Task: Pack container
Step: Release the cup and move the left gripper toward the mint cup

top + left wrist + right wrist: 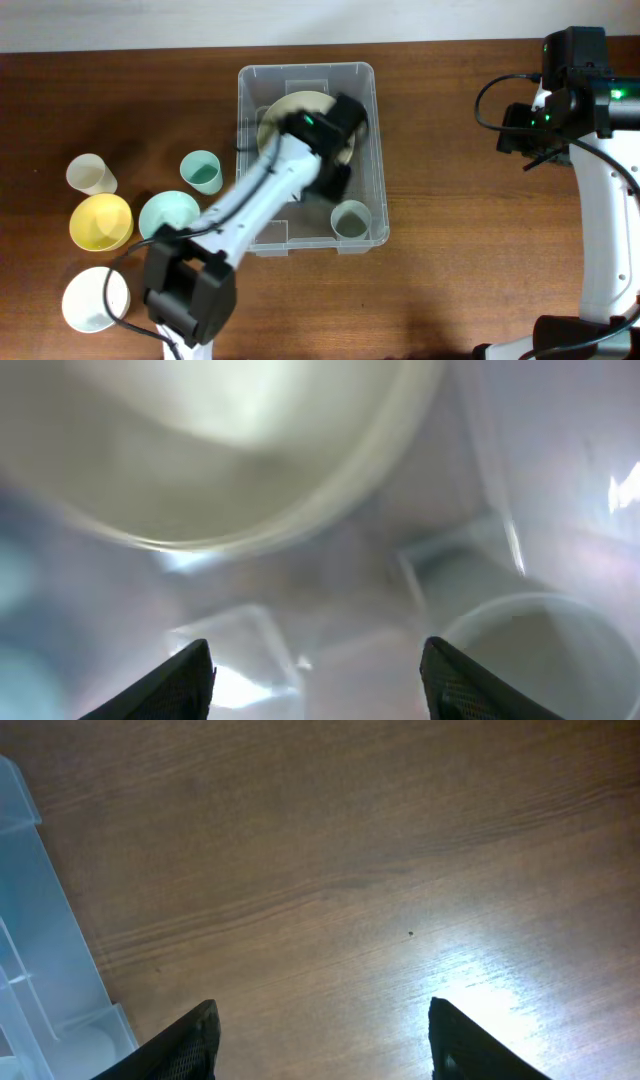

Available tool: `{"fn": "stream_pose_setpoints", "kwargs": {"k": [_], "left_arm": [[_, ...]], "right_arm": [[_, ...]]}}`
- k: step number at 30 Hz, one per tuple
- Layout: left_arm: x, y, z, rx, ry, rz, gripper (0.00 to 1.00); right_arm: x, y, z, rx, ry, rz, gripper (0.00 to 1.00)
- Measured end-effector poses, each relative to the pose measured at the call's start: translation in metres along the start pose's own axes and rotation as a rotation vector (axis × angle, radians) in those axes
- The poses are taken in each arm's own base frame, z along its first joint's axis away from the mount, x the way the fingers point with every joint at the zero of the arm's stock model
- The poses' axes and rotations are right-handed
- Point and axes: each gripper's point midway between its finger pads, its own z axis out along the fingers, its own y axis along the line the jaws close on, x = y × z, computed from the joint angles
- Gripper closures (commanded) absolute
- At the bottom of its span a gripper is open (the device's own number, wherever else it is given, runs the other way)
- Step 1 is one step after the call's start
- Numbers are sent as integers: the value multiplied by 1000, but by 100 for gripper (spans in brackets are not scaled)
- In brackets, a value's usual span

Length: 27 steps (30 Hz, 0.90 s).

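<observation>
The clear plastic container [305, 68] stands in the middle of the table. Inside it lie a cream bowl [288, 108] at the far end and a pale grey-green cup [350, 219] at the near right corner. My left gripper [336, 180] moves above the container between them. In the blurred left wrist view the left gripper [315, 682] is open with nothing between its fingers, the cream bowl [200, 450] above and the cup [540, 650] at lower right. My right gripper [320, 1040] hangs open over bare wood, the container's corner [30, 970] to its left.
Left of the container stand a cream cup [90, 173], a teal cup [201, 171], a yellow bowl [100, 221], a mint bowl [167, 212] and a white bowl [95, 298]. The right arm [560, 100] stands at the far right with its cables.
</observation>
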Motion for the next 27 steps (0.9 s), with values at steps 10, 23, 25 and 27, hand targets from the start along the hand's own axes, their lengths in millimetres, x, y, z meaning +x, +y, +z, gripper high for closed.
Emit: {"fn": "stream_pose_setpoints", "kwargs": {"k": [10,23,25,27], "left_arm": [[-25,185,-124,-140,-318,-421,24],[51,252,12,-30,99,-668,24],[59,246,36,-11,165,-668,28],[64,242,51,0,205,-670,47]], "right_arm": [[0,0,0,0,-1,0,38],[1,0,0,1,4,-1,38],[1,0,0,1,4,-1,38],[1,0,0,1,4,0,38]]}}
